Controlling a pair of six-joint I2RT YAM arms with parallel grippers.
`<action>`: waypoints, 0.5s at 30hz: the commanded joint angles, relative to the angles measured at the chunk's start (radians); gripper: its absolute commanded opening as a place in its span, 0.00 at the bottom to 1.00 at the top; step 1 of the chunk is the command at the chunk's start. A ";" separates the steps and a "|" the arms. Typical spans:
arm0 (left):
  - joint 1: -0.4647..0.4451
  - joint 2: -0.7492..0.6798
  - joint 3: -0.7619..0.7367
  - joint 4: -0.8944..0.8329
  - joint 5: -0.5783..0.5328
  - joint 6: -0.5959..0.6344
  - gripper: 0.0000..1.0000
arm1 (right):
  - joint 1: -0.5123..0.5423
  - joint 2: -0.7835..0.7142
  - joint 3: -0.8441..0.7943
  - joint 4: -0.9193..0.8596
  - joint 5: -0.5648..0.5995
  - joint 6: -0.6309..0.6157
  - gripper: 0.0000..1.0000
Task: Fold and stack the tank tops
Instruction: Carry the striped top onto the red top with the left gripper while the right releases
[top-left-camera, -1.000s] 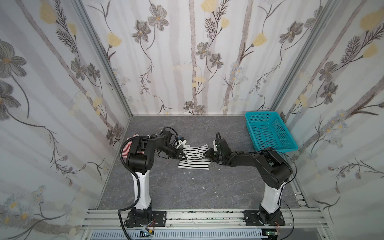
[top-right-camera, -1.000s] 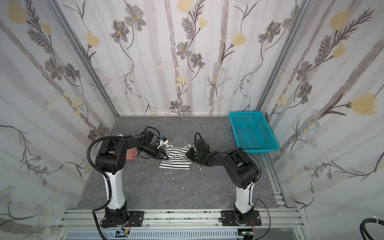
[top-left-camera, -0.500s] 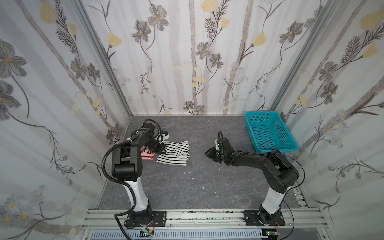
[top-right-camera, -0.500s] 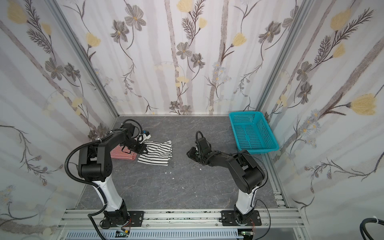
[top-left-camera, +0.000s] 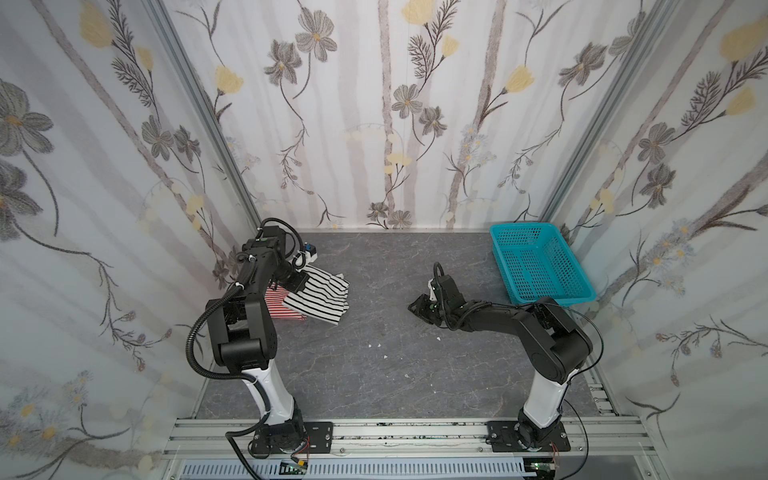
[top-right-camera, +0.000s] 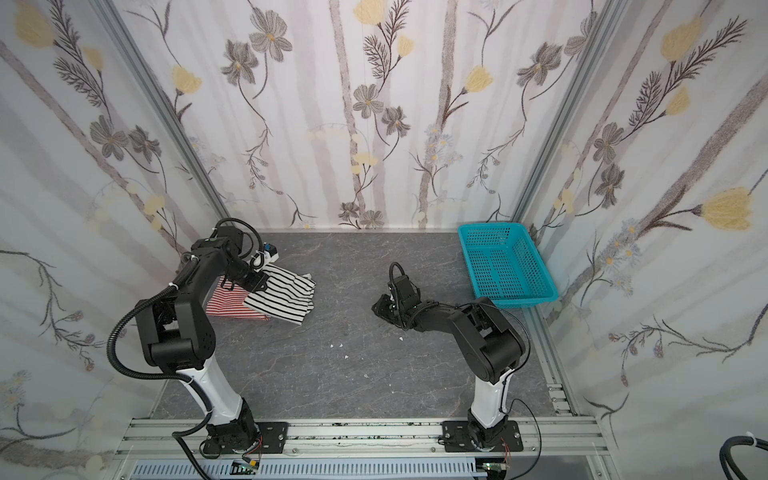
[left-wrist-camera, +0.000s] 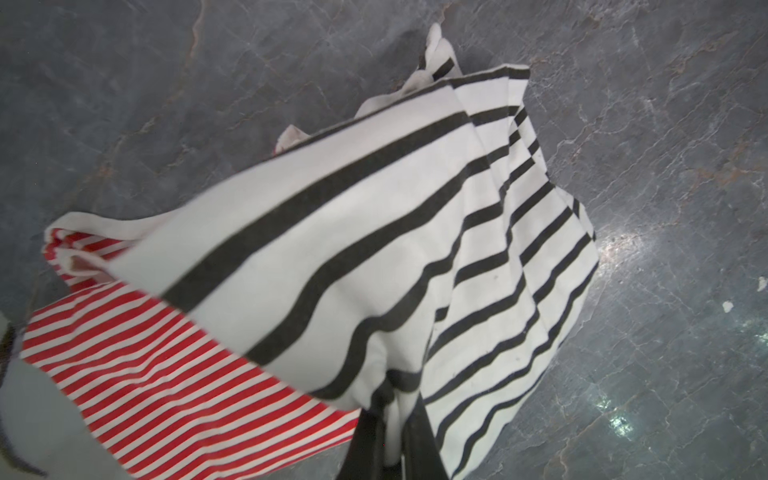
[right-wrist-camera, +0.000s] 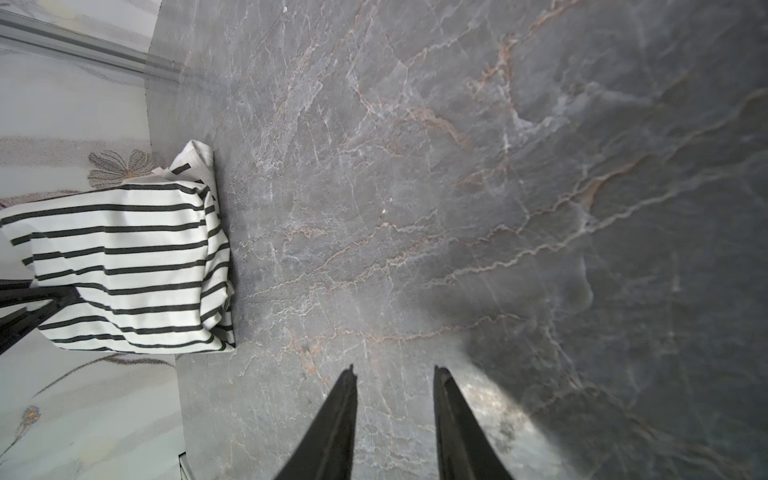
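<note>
Black-and-white tank top (top-left-camera: 320, 297): folded, at about 9 o'clock on the table (top-left-camera: 374, 374) in both top views. Lapped partly over the red-and-white tank top (top-left-camera: 279, 302) and offset toward 3 o'clock, edges not squared up.
Red-and-white tank top: flat underneath, showing only along the 9 o'clock and 6 o'clock sides of the upper one.
Left claw (left-wrist-camera: 392, 419): clamped together on a bunched edge of the black-and-white top, at that top's 10 o'clock side in a top view. In the left wrist view, cloth raised there in a slack fold above the red stripes, the rest trailing away toward 3 o'clock.
Right claw (right-wrist-camera: 394, 370): jaws apart, nothing between them, low over the table near its middle. Both tops off toward 9 o'clock, clear of this claw.
Teal basket (top-left-camera: 540, 266): at 2 o'clock by the wall, far from both tops.
Handling: light, soft, limp knit with no stiffness. Likely to sag and fall open if carried by one point, and knit on knit probably grips enough to drag the lower top along.
Where to hold: a folded edge or corner, pinched through all layers. Two corners safer than one.
</note>
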 joint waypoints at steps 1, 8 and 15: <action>0.007 -0.017 0.047 -0.099 -0.029 0.062 0.00 | 0.000 0.011 0.007 0.019 0.007 0.005 0.33; 0.024 -0.016 0.122 -0.161 -0.069 0.095 0.00 | 0.006 0.031 0.009 0.037 0.001 0.018 0.33; 0.040 -0.013 0.196 -0.207 -0.090 0.115 0.00 | 0.007 0.035 0.006 0.038 0.004 0.018 0.33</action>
